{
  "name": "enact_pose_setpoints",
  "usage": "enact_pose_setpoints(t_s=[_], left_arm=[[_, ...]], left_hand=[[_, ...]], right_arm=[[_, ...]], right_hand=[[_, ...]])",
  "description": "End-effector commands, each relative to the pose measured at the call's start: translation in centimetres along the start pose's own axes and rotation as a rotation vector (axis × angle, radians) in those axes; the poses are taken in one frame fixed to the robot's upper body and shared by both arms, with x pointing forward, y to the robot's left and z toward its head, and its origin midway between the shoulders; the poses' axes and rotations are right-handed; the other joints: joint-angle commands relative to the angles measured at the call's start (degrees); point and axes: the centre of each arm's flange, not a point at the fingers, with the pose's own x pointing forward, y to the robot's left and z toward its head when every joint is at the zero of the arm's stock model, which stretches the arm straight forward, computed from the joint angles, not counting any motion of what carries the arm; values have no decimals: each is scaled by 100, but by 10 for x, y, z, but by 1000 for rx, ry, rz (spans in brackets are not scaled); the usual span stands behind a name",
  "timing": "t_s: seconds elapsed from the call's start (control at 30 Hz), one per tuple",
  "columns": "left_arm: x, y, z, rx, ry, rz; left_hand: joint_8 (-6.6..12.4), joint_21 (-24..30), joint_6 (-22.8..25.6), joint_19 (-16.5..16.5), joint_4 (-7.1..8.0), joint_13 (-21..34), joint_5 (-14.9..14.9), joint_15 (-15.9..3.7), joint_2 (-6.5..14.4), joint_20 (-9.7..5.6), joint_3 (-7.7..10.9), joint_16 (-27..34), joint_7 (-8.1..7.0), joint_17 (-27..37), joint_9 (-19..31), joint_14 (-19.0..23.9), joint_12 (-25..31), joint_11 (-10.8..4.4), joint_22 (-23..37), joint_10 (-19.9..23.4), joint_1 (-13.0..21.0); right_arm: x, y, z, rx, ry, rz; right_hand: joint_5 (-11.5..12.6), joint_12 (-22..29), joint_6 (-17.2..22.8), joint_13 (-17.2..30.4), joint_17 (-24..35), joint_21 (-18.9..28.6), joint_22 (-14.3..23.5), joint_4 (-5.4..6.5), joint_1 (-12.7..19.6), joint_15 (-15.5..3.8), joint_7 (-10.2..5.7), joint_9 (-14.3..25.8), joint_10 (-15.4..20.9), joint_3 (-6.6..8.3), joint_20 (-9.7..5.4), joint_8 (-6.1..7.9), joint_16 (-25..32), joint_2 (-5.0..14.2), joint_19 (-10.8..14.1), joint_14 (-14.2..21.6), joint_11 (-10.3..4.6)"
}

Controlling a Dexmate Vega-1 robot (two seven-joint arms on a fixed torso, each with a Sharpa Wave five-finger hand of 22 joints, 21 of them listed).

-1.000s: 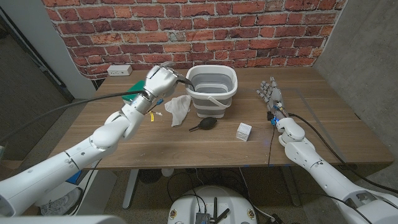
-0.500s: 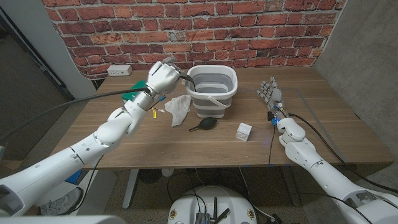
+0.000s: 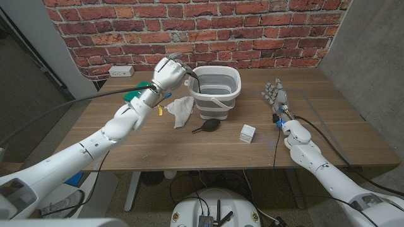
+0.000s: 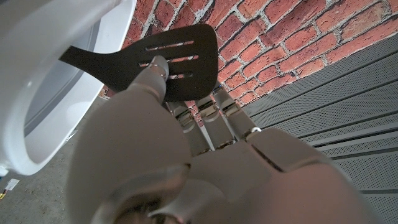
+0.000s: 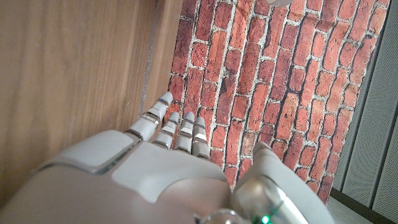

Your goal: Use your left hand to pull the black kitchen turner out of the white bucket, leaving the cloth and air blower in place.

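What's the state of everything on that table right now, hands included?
Left hand: raised at the bucket's rim, holding the turner.
Turner: lifted, slotted blade outside the rim.
Bucket: upright, open-topped.
Cloth: crumpled on the table beside the bucket.
Blower: lying on the table in front of the bucket.
White box: standing on the table.
Right hand: holding nothing, fingers extended.

Two robot arms in glossy white rounded shells, built in segments with dark seams at the joints. The left hand (image 3: 168, 71) has a smooth pale grey-white casing and jointed fingers with silver metal parts. A black cable trails along the left arm. The right hand (image 3: 274, 94) has slim grey-and-silver fingers; black cable runs by its wrist, and a small green light glows on the wrist casing.
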Motion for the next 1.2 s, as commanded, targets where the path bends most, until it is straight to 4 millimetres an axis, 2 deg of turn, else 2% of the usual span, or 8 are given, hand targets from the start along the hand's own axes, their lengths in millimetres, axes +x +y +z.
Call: enact_pose_setpoints(t_s=[0.03, 0.47, 0.93, 1.2], left_arm=[[14, -4, 1, 8, -5, 41], [21, -8, 1, 2, 29, 72], [25, -11, 2, -15, 84, 124], [29, -13, 7, -23, 110, 138]], left_hand=[[19, -10, 24, 42, -4, 5, 18, -549, 30, -874, 27, -28, 43, 6, 24, -9, -7, -3, 21, -12, 48], [31, -15, 38, 44, -3, 10, 18, -548, 29, -877, 38, -31, 59, 8, 27, -17, -5, -3, 23, -4, 45], [91, 27, 153, 159, -39, 37, 28, -552, -73, -883, -3, 47, 48, 44, 28, 143, 50, -7, 37, 135, 134], [91, 81, 113, 267, -7, 70, 29, -554, -59, -872, -77, 229, 41, 147, 38, 523, 57, -13, 61, 165, 180]], right_arm=[[1, -1, -2, 7, -1, 1], [1, -2, -2, 9, -4, -3], [6, 1, 0, 6, -5, 4], [4, 0, -2, 11, 1, -1]], right_hand=[[25, 1, 53, -8, 4, -3, 17, 29, -3, -70, 13, 28, 20, 31, -15, 18, 46, 170, 38, 44, -5], [24, 2, 54, -8, -6, -6, 17, 34, -7, -69, 22, 28, 26, 33, -18, 17, 46, 167, 39, 44, -3], [23, 5, 59, -9, -21, -9, 17, 40, -13, -69, 21, 29, 40, 35, -20, 17, 48, 164, 42, 46, -2], [23, 4, 61, -9, -27, -10, 17, 43, -16, -70, 24, 29, 40, 37, -21, 17, 49, 163, 42, 46, -2]])
